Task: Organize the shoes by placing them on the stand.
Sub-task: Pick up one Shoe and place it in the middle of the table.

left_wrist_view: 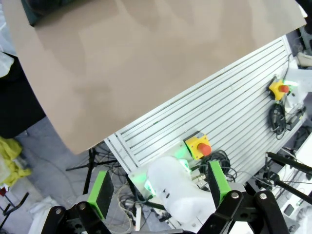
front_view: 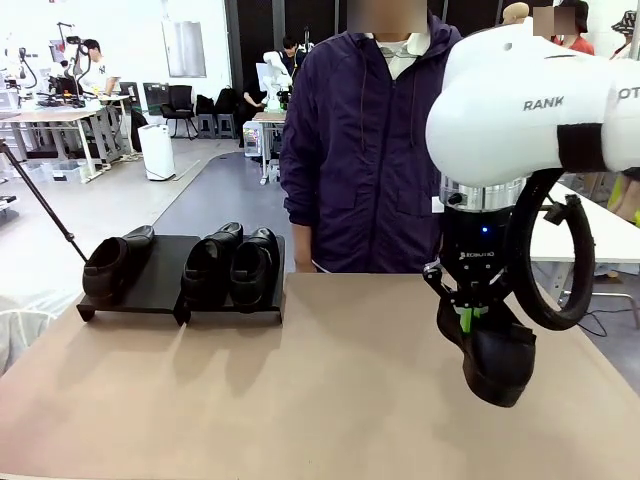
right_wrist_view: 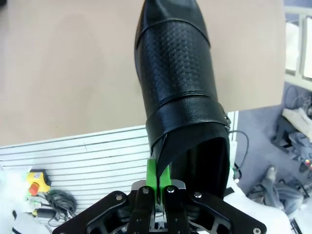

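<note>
My right gripper [front_view: 470, 318] hangs over the right side of the table [front_view: 340, 380], its green pads pressed together on the rim of a black shoe [front_view: 492, 362], pinching the leather edge of the opening so the shoe dangles below me, tilted, with its toe pointing away toward the far side. In my right wrist view that shoe [right_wrist_view: 180, 97] runs away from my fingers [right_wrist_view: 157, 175]: a smooth glossy toe at the far end, a band of finely pebbled leather across the middle, then a plain smooth collar with a small metal fitting at one side, and the dark hollow of the opening nearest me. Whether its sole touches the table I cannot tell. At the far left of the table sits the stand [front_view: 160, 290], a low flat matte-black platform, with three more glossy black shoes on it: one shoe on the left part [front_view: 115, 262], and a pair side by side on the right part, the left of the pair [front_view: 210, 265] just beside the right one [front_view: 255, 262], all with toes toward the far side. A person in a dark purple jacket [front_view: 365, 140] stands at the far edge of the table. My left gripper [left_wrist_view: 158, 192] has its jaws spread wide, holding nothing.
</note>
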You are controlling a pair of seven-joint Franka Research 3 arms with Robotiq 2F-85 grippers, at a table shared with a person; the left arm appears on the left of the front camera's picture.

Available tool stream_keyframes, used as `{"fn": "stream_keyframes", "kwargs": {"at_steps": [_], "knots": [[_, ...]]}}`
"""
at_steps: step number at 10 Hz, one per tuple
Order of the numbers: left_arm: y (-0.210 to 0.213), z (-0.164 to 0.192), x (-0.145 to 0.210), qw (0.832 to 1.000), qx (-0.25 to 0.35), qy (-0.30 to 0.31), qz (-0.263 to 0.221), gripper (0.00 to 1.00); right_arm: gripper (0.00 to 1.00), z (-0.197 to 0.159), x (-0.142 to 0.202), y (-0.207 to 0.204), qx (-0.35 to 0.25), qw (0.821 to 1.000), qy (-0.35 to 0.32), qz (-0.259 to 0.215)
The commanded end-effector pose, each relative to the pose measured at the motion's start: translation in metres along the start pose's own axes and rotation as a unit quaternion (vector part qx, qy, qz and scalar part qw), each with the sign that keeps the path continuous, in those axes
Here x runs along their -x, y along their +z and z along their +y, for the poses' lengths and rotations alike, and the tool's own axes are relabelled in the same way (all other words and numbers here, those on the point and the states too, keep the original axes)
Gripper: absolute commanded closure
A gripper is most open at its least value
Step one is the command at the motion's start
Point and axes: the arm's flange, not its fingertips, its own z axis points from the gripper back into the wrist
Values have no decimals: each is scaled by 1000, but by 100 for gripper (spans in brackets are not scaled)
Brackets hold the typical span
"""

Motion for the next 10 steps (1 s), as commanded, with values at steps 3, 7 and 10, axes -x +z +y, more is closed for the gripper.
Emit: {"fn": "stream_keyframes", "kwargs": {"at_steps": [3, 7, 10], "knots": [[1, -1, 0, 1000, 6, 1, 1, 0, 100, 5, 2, -1, 5, 1000, 4, -1], [1, -1, 0, 1000, 6, 1, 1, 0, 100, 71, 93, -17, 8, 989, -22, -145], [1, -1, 0, 1000, 6, 1, 1, 0, 100, 131, 103, -47, -8, 979, -18, -201]]}}
